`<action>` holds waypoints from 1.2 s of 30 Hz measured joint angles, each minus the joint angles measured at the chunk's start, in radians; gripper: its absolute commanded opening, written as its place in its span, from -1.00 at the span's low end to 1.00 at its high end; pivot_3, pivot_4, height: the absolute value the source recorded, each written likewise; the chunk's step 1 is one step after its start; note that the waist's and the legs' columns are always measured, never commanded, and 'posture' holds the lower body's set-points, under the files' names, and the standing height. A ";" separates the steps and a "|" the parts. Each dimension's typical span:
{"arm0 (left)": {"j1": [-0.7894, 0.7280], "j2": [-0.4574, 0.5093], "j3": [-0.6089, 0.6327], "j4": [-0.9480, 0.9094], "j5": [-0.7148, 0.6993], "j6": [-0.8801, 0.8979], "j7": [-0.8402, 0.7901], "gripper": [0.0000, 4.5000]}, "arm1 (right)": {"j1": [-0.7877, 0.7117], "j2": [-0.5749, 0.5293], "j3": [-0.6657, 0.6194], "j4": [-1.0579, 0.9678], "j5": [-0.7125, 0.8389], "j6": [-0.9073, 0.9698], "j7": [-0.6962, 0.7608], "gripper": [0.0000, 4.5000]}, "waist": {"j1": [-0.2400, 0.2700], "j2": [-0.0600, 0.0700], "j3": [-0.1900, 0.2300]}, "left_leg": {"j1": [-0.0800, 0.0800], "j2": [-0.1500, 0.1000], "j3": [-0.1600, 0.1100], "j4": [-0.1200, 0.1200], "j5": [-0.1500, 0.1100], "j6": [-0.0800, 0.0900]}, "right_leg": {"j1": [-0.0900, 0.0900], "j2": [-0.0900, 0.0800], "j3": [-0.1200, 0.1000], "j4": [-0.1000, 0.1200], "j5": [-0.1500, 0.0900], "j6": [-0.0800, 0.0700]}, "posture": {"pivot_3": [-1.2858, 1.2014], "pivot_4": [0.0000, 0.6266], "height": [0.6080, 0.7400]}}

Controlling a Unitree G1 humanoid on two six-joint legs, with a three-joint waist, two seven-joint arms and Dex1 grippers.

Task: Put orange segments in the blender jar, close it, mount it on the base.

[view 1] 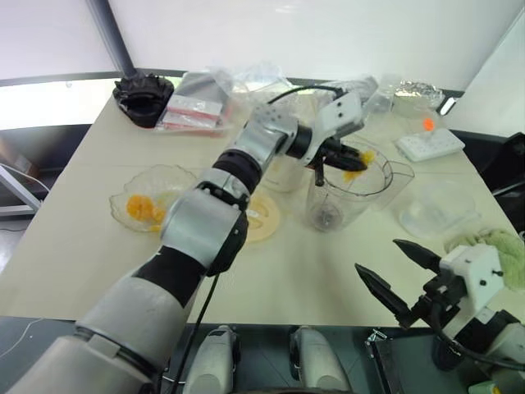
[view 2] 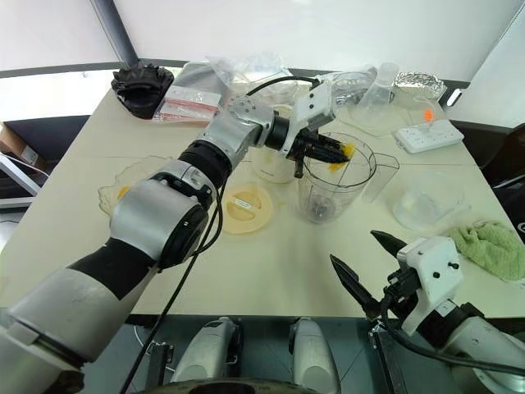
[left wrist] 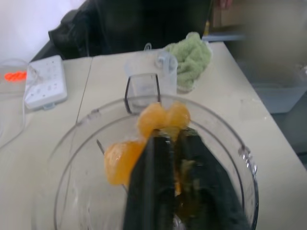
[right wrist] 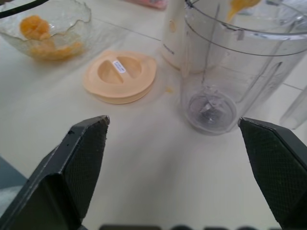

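Cream rectangular table (view 1: 74, 246): clear plastic blender jar (view 1: 349, 197), flat cream round lid (right wrist: 120, 75), wavy glass bowl (right wrist: 48, 28), white power strip (view 1: 431, 145), green cloth (view 2: 492, 246).

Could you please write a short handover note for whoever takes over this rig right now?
Left gripper: over the mouth of the blender jar, orange segments at its fingertips, not yet dropped.
Right gripper: open, empty, near the table's front edge.
Jar: upright on the table, no fruit at its bottom, lid lying beside it.
Base: just behind the jar.
More segments wait in the glass bowl.
Left to do: drop fruit, close jar, mount it.
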 measured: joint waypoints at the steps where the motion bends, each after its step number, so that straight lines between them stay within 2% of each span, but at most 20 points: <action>1: 0.000 0.001 0.001 0.000 0.004 -0.002 0.000 0.03 | 0.014 -0.010 0.018 0.000 -0.003 -0.021 -0.014 1.00 | 0.000 0.000 0.000 | 0.000 0.000 0.000 0.000 0.000 0.000 | 0.000 0.000 0.000 -0.001 0.000 0.000 | 0.03 -0.52 1.00; 5: 0.000 0.002 0.010 0.000 0.006 -0.019 0.002 0.91 | 0.032 -0.031 0.044 0.000 -0.015 -0.057 -0.046 1.00 | 0.001 0.000 0.000 | -0.001 0.000 0.000 0.000 0.000 0.000 | 0.000 0.000 0.000 -0.002 0.000 0.000 | 0.03 -0.52 1.00; 6: 0.001 0.002 0.021 0.000 0.001 -0.019 0.001 0.96 | 0.030 -0.040 0.047 0.000 -0.015 -0.057 -0.052 1.00 | 0.001 0.000 0.000 | -0.001 0.000 0.000 0.000 0.000 0.000 | 0.000 0.000 0.000 -0.002 0.000 0.000 | 0.03 -0.52 1.00; 14: 0.000 0.027 0.092 -0.003 -0.030 -0.008 -0.001 0.96 | -0.020 -0.039 0.041 0.002 -0.007 0.006 -0.046 1.00 | 0.001 0.000 0.000 | -0.001 0.000 0.000 0.000 0.000 0.000 | 0.000 0.000 0.000 -0.001 0.000 0.000 | 0.03 -0.52 1.00; 18: 0.001 0.092 0.122 -0.035 -0.061 -0.006 -0.062 0.96 | -0.066 0.015 0.016 0.056 -0.017 0.019 -0.032 1.00 | -0.001 0.000 0.000 | -0.001 0.000 0.000 0.000 0.000 0.000 | 0.000 0.000 0.000 -0.001 0.000 0.000 | 0.03 -0.52 1.00; 22: 0.067 0.196 0.139 -0.152 -0.104 0.009 -0.155 0.96 | -0.105 0.062 0.008 0.148 -0.107 0.023 -0.030 1.00 | -0.002 0.001 -0.001 | 0.001 0.002 0.000 -0.001 0.000 0.000 | 0.001 0.000 0.000 -0.001 0.000 0.000 | 0.03 -0.52 1.00; 26: 0.248 0.288 0.135 -0.310 -0.124 0.045 -0.172 0.96 | -0.190 0.112 0.002 0.192 -0.153 0.041 -0.071 1.00 | -0.003 0.002 -0.001 | 0.003 0.003 0.001 -0.001 0.000 0.000 | 0.001 0.000 0.000 0.001 0.000 -0.001 | 0.03 -0.52 1.00; 31: 0.563 0.391 0.122 -0.701 -0.171 0.217 -0.169 0.96 | -0.278 0.178 -0.002 0.282 -0.246 0.044 -0.109 1.00 | 0.003 0.002 -0.001 | 0.003 0.003 0.001 -0.002 0.000 0.000 | 0.002 0.000 0.001 0.001 0.000 -0.001 | 0.03 -0.52 1.00; 36: 0.853 0.478 0.078 -1.093 -0.214 0.405 -0.127 0.96 | -0.351 0.243 -0.002 0.482 -0.343 -0.005 -0.098 1.00 | -0.003 0.002 -0.001 | 0.005 0.003 0.002 -0.002 0.000 0.000 | 0.003 -0.002 0.003 0.000 0.000 -0.001 | 0.03 -0.52 1.00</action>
